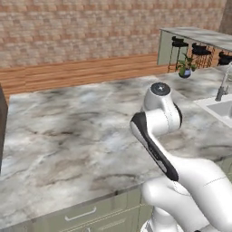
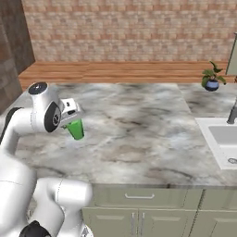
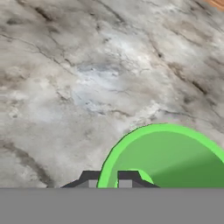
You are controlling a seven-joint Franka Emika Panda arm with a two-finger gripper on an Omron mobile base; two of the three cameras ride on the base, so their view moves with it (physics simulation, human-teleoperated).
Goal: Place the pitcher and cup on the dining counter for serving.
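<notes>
The green cup point(image 2: 76, 129) hangs tilted just under the gripper point(image 3: 108, 180), lifted above the marbled counter point(image 2: 139, 129). In the hand view the dark fingertips point(image 3: 127, 177) pinch the cup's rim, one on each side of its wall, jaws nearly shut. Bare counter spreads around; the sink point(image 2: 224, 139) lies well apart, far right.

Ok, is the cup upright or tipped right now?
Tipped. The cup leans in the gripper, whose fingers straddle its rim, above the counter.

Kitchen: marbled counter point(image 2: 139, 125), sink point(image 2: 224, 139), cabinets point(image 2: 139, 213).
</notes>
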